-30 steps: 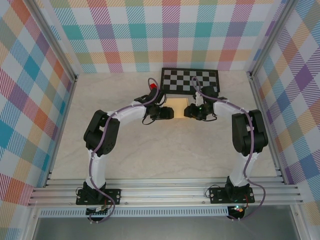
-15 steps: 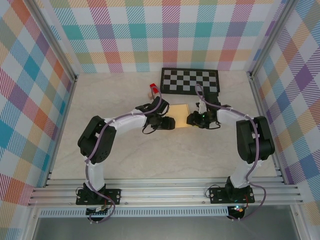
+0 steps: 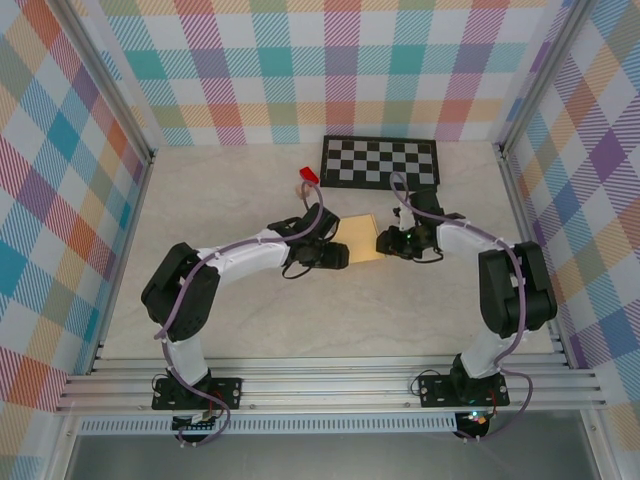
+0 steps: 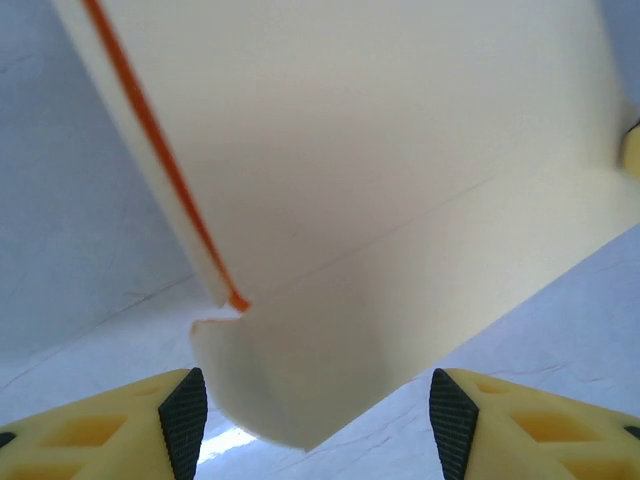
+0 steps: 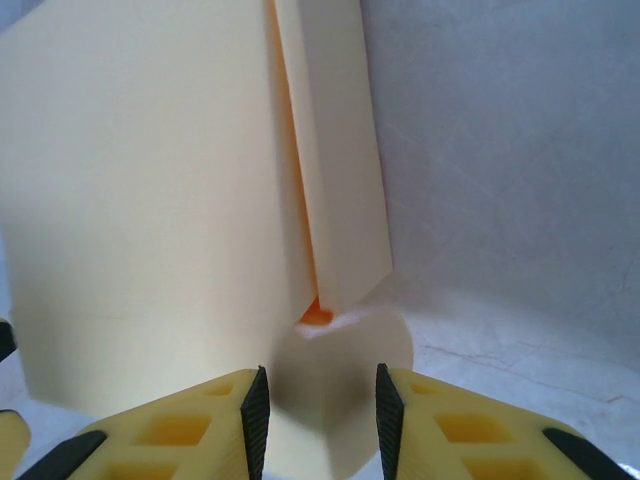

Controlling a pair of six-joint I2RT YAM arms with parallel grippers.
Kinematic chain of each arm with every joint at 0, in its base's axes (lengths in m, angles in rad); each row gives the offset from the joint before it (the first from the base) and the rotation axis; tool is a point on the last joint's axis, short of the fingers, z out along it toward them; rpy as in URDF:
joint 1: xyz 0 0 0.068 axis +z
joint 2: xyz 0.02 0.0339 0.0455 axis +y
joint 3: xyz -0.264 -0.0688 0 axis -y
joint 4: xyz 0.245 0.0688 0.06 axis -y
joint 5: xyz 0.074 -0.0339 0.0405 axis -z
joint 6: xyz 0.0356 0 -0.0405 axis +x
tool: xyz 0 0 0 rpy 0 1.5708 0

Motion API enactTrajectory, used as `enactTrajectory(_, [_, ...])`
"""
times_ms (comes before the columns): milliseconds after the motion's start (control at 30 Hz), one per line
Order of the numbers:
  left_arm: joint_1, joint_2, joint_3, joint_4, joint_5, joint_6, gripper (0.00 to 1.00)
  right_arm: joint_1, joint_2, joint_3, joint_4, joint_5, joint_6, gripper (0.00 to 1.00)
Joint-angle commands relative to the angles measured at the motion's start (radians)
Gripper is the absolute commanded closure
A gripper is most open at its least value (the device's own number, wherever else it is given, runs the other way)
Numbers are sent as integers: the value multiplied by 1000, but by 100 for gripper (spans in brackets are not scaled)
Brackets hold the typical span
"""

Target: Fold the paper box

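Observation:
The paper box [image 3: 361,238] is a pale yellow card piece with orange edges, lying mid-table between both grippers. My left gripper [image 3: 340,254] is at its left edge and stands wide open. In the left wrist view the box's body [image 4: 380,150] looms close, and a loose flap [image 4: 330,370] hangs between the black pads [image 4: 185,420]. My right gripper [image 3: 384,241] is at the box's right edge, open with a narrow gap. In the right wrist view a rounded tab [image 5: 335,380] lies between the pads [image 5: 256,415], below a folded side strip [image 5: 335,150].
A black-and-white checkerboard mat [image 3: 380,160] lies at the back of the table behind the box. A small red block [image 3: 308,176] and a tan block [image 3: 299,186] sit to the back left. Aluminium rails and plaid walls bound the table.
Both grippers and the box between them have shifted toward the near side, away from the checkerboard mat. The left arm has shifted the same way.

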Motion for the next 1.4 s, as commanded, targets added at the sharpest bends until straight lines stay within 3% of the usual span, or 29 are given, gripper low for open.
enactTrajectory(0, [15,-17,-23,-40,-19,-13,36,5,34,35,-10,13,-44,64])
enactTrajectory(167, [60,-44,2,-60,10,7,36,4,51,50,-8,8,-55,64])
enactTrajectory(333, [155,-47,154,-136,27,71,31,3,53,63,-37,13,-79,64])
enactTrajectory(467, [203,65,279,-141,70,154,26,3,52,75,-56,17,-89,62])
enactTrajectory(667, [218,288,481,-184,102,283,25,1,47,101,-89,17,-97,59])
enactTrajectory(833, [219,384,585,-206,117,345,26,-9,45,105,-99,13,-88,58])
enactTrajectory(967, [214,410,582,-204,166,331,29,-13,59,101,-81,-30,-74,59])
enactTrajectory(1367, [181,366,418,-137,164,242,44,-15,88,87,-51,-123,-48,63])
